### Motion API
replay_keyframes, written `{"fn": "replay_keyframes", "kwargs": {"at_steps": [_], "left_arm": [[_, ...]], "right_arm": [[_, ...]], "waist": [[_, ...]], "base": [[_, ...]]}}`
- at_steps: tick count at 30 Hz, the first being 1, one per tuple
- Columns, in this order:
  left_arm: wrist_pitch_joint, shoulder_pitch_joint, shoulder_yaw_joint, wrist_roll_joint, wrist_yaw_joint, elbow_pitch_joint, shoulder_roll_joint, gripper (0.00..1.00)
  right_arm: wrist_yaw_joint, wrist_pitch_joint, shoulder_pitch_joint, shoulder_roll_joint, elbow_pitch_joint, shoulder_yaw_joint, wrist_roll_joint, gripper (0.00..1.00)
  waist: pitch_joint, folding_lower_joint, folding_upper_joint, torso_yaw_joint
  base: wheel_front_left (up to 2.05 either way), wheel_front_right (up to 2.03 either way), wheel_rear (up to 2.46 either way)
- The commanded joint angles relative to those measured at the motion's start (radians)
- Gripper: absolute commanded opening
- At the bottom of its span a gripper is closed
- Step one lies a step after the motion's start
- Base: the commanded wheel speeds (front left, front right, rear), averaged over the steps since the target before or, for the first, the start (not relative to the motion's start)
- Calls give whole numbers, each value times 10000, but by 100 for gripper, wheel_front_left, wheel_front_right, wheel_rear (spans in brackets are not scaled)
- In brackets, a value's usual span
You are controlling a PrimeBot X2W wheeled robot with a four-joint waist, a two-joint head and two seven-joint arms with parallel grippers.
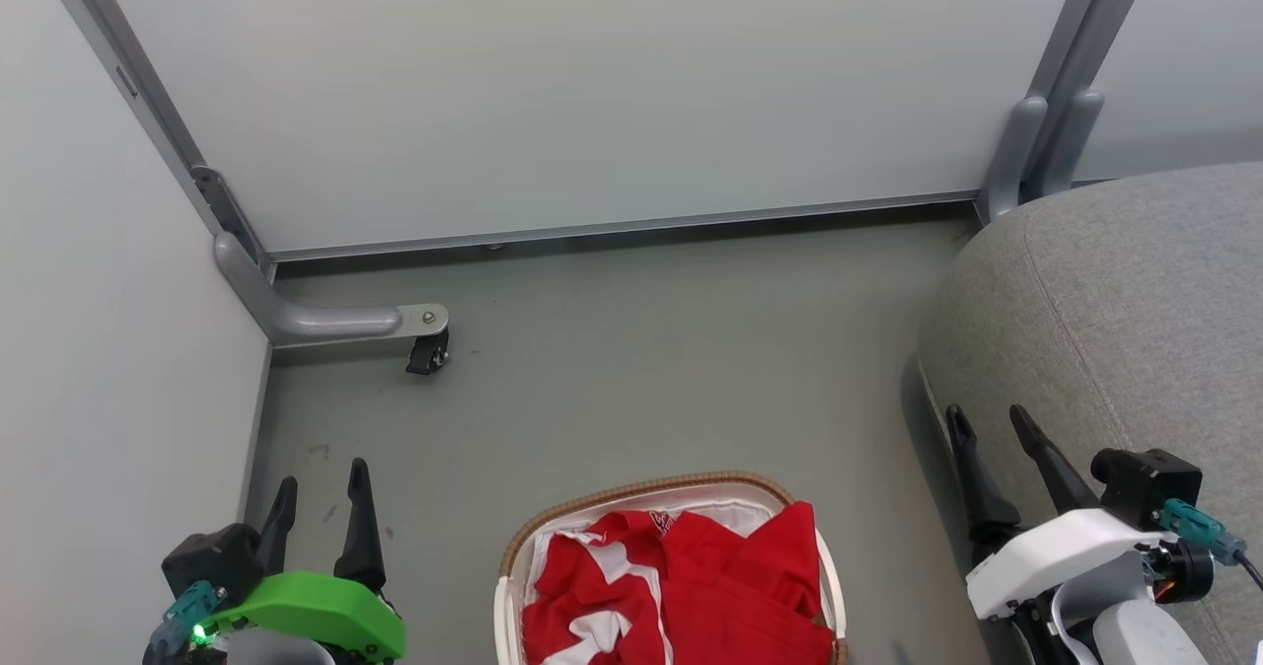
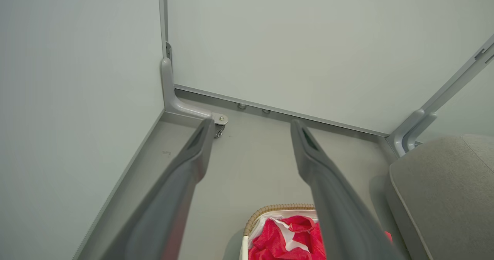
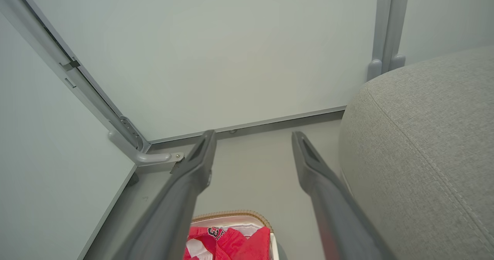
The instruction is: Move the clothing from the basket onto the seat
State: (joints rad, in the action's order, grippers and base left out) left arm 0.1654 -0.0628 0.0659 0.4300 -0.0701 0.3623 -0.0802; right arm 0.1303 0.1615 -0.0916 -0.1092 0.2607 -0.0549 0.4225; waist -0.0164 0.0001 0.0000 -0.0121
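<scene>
Zero pieces on seat (image 1: 1115, 300) yet; clothing (image 1: 681, 586) all in basket (image 1: 631, 490) on floor. L fingers (image 1: 360, 527) & R fingers (image 1: 972, 478) spread wide, empty, either side of it. Whole job left.

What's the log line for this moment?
stage: pre-grasp | left end effector: open | right end effector: open | red clothing: in white woven-rimmed basket | grey fabric seat: robot's right

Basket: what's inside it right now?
Red clothing with white panels, heaped over a white liner. The bottom of the basket and anything beneath the heap are covered.
</scene>
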Motion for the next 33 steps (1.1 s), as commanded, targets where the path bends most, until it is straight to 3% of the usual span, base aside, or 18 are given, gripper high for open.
{"fn": "replay_keyframes", "kwargs": {"at_steps": [1,22,33], "left_arm": [[94,52,11,-261,64,-46,-82,100],[552,240,-124,-2076,-4,-121,107,100],[762,501,-462,-2456,-228,-342,249,100]], "right_arm": [[5,125,-75,-67,-40,-26,-303,100],[5,598,112,39,50,116,-2182,100],[5,803,300,276,38,622,-2663,100]], "waist": [[-9,0,0,1],[22,-1,0,-35],[43,-1,0,-112]], "base": [[0,0,0],[0,0,0],[0,0,0]]}}
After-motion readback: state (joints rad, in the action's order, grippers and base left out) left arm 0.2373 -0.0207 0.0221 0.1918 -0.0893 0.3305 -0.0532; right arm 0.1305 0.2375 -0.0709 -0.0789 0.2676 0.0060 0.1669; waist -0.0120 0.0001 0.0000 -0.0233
